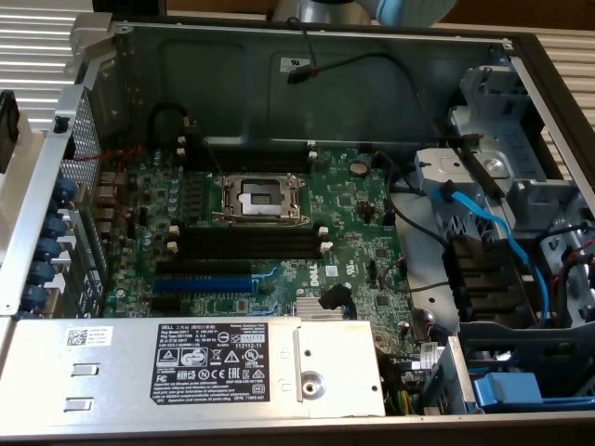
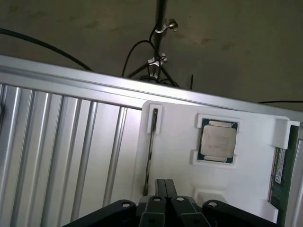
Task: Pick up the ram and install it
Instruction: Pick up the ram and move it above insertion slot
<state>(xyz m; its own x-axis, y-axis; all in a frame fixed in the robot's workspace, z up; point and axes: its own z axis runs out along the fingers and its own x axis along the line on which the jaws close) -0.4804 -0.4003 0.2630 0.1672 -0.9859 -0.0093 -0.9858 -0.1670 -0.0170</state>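
Claw [image 2: 165,189] is pinched shut on nothing, hanging over the white tray [image 2: 180,137]. The ram [image 2: 279,172] sits clipped along the tray's edge, probably so it can't slide around.

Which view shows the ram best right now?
Wrist view: the ram sits at the edge of the white tray, green board and white label showing, beyond the shut gripper. The exterior view gives the motherboard and its empty black slots instead.
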